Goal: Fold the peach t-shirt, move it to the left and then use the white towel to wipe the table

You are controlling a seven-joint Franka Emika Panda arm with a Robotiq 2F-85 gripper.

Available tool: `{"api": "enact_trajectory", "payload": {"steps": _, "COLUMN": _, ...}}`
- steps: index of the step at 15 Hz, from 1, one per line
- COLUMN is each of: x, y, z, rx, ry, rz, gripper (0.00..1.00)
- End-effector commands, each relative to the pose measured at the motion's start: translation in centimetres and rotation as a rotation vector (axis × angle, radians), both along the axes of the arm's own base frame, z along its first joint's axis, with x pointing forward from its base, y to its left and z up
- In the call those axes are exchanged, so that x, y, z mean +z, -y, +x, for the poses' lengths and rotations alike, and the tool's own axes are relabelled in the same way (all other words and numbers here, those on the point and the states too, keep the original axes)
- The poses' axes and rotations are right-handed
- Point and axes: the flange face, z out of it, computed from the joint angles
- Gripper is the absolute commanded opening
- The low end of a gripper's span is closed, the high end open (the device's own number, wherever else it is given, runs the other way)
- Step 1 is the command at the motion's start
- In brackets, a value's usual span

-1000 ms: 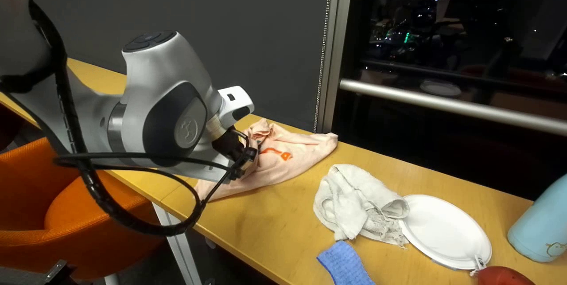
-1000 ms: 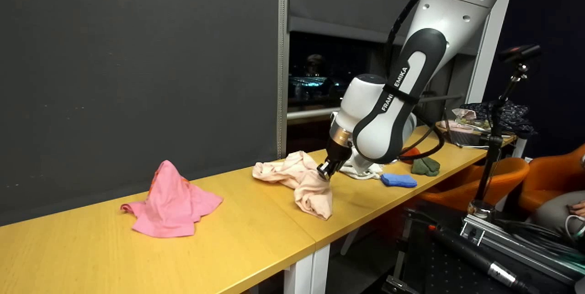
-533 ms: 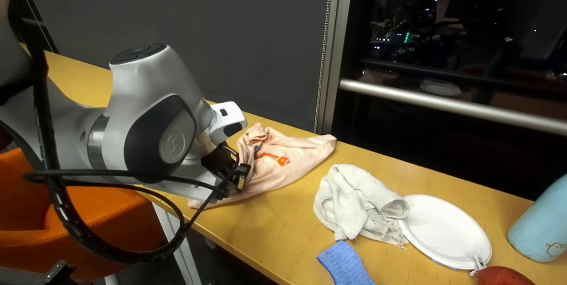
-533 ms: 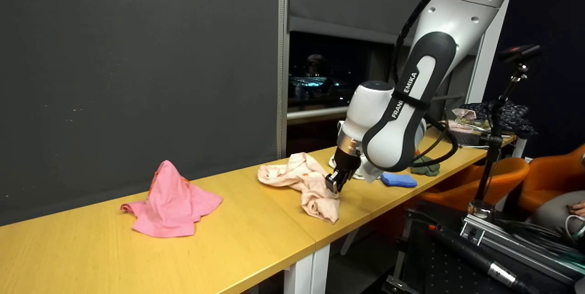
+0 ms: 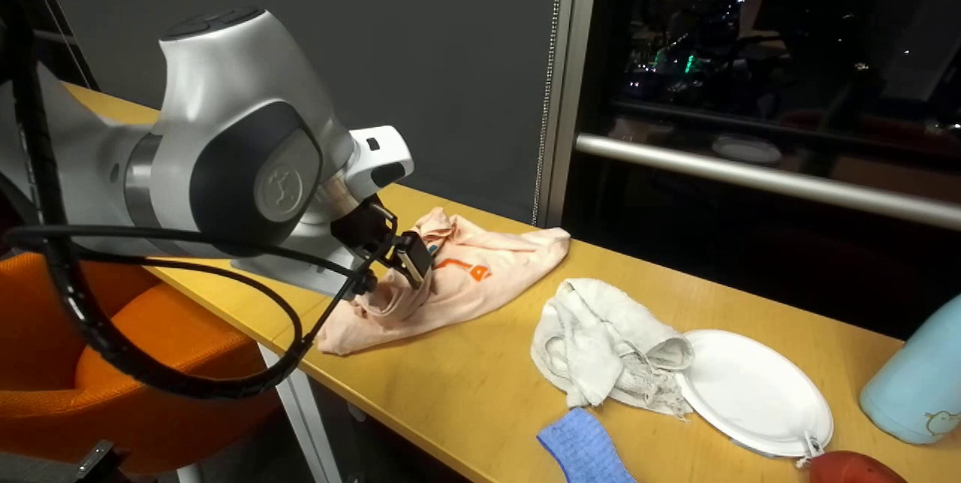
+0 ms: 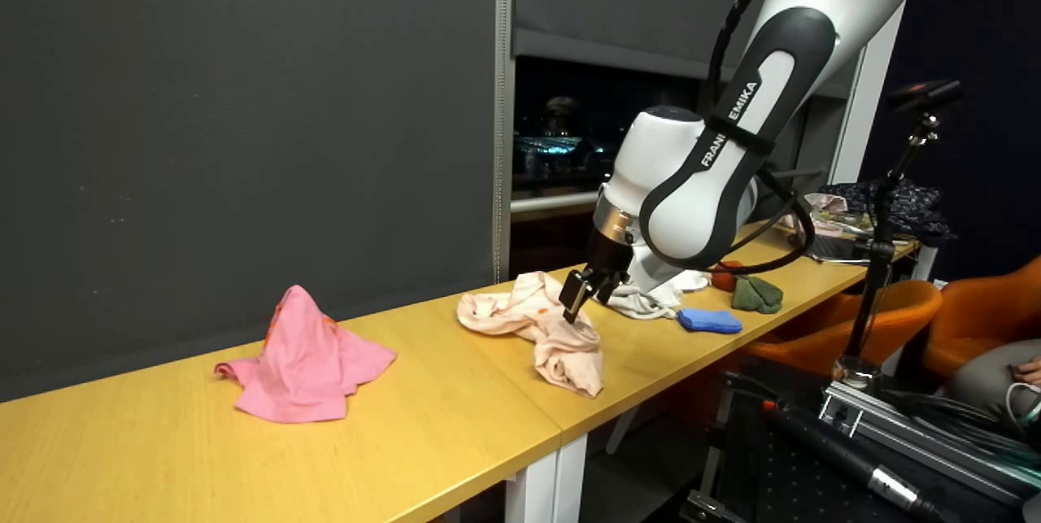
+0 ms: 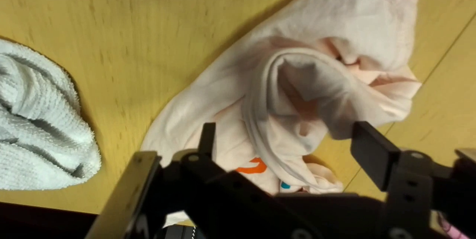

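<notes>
The peach t-shirt [image 5: 503,265] lies bunched on the table [image 5: 443,393], with part of its orange print showing. In the wrist view, a rolled fold of the peach t-shirt [image 7: 364,19] curves under and between the widely parted fingers. My gripper [image 7: 288,144] is open and grips nothing. It hovers just above the shirt in both exterior views, the gripper [image 6: 579,295] hiding a little of the cloth there. The white towel [image 5: 585,340] rests crumpled, apart from the shirt; the wrist view has the white towel [image 7: 37,127] at its left edge.
Beside the towel are a white plate [image 5: 758,393] and a blue cloth [image 5: 585,445]. A light blue bottle [image 5: 920,385] and a red object [image 5: 852,468] stand past the plate. A pink cloth [image 6: 309,368] and a green cloth [image 6: 756,295] lie farther along the table.
The gripper first dipped at the shirt, then rose clear of it, its fingers now spread. Over the second the t-shirt has shifted slightly toward the table's chair side. The towel has stayed put.
</notes>
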Motion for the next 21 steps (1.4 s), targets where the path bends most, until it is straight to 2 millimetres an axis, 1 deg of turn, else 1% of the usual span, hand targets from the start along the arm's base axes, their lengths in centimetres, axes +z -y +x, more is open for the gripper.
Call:
{"api": "enact_trajectory", "payload": {"steps": 1, "x": 0.9, "y": -2.6, "z": -0.2, "rx": -0.029, "ry": -0.035, "rz": 0.06, "gripper": 1.0}}
{"api": "enact_trajectory", "payload": {"steps": 3, "x": 0.5, "y": -3.6, "z": -0.7, "rx": -0.033, "ry": -0.054, "rz": 0.077, "gripper": 1.0}}
{"api": "enact_trajectory", "payload": {"steps": 4, "x": 0.1, "y": -3.8, "z": -0.8, "rx": -0.034, "ry": -0.06, "rz": 0.079, "gripper": 1.0}}
{"api": "enact_trajectory", "payload": {"steps": 7, "x": -2.1, "y": -3.4, "z": -1.1, "rx": -0.041, "ry": -0.067, "rz": 0.073, "gripper": 1.0}}
{"api": "enact_trajectory", "payload": {"steps": 11, "x": -4.2, "y": -3.5, "z": -1.3, "rx": -0.043, "ry": -0.108, "rz": 0.089, "gripper": 1.0}}
{"api": "enact_trajectory", "payload": {"steps": 16, "x": -6.9, "y": -3.5, "z": -1.1, "rx": -0.038, "ry": -0.116, "rz": 0.071, "gripper": 1.0}}
{"api": "enact_trajectory", "payload": {"steps": 17, "x": -7.3, "y": -3.5, "z": -0.9, "rx": -0.033, "ry": -0.109, "rz": 0.068, "gripper": 0.75}}
{"api": "enact_trajectory", "payload": {"steps": 18, "x": -7.7, "y": -3.4, "z": -0.8, "rx": -0.03, "ry": -0.098, "rz": 0.063, "gripper": 0.74}}
{"api": "enact_trajectory", "payload": {"steps": 21, "x": -8.6, "y": -3.5, "z": -0.7, "rx": -0.02, "ry": -0.067, "rz": 0.058, "gripper": 0.49}}
